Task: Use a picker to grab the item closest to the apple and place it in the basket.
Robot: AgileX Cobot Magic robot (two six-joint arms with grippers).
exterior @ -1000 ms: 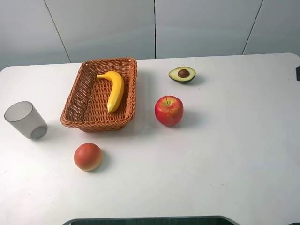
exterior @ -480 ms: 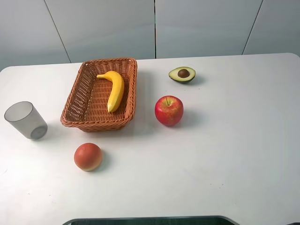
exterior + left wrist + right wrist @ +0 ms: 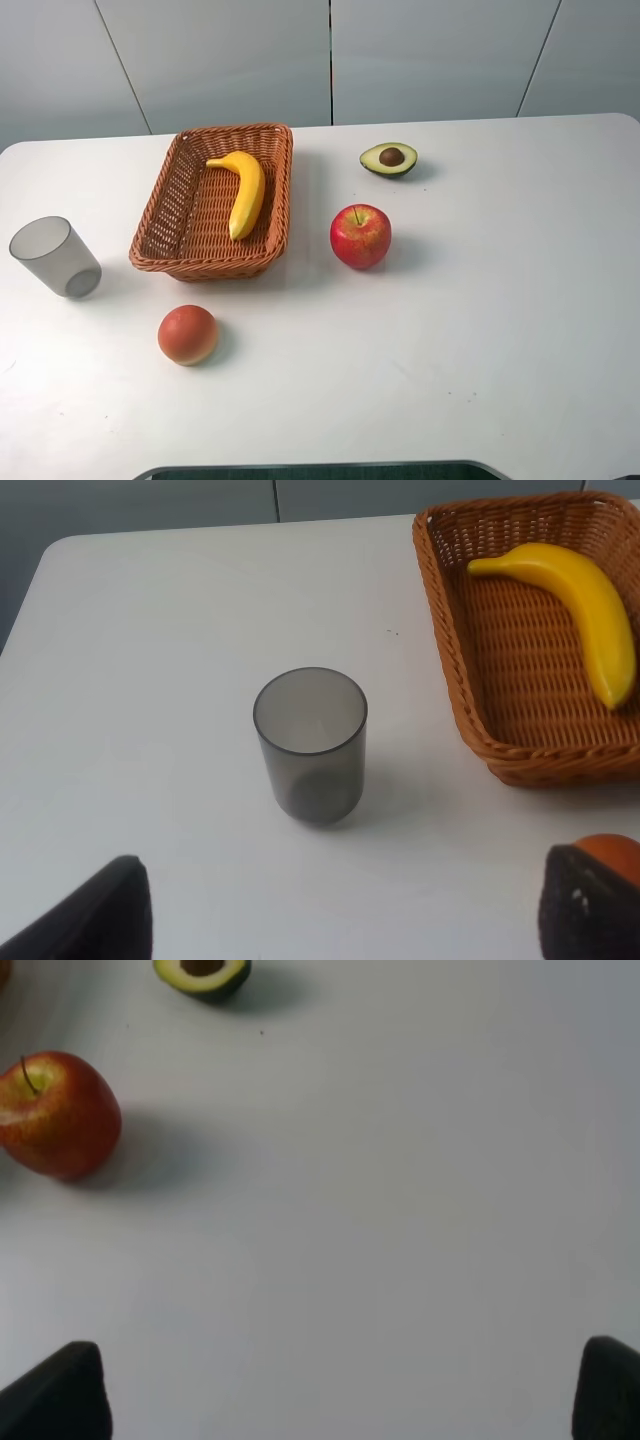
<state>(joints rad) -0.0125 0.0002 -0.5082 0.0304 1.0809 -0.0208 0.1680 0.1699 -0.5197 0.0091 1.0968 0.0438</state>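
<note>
White table [image 3: 480, 330]: basket [image 3: 160, 235] holds banana [image 3: 245, 192] (cup [image 3: 55, 256] empty).

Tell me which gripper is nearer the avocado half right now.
Right. The avocado half and apple lie ahead of the right gripper, whose open jaws hold nothing. The left gripper faces the cup and basket instead; its view shows no avocado.

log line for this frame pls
phase: pre-grasp | left gripper: open, empty | right gripper: open, empty | target: halved green avocado on table near red apple | woven wicker basket: holds yellow banana
</note>
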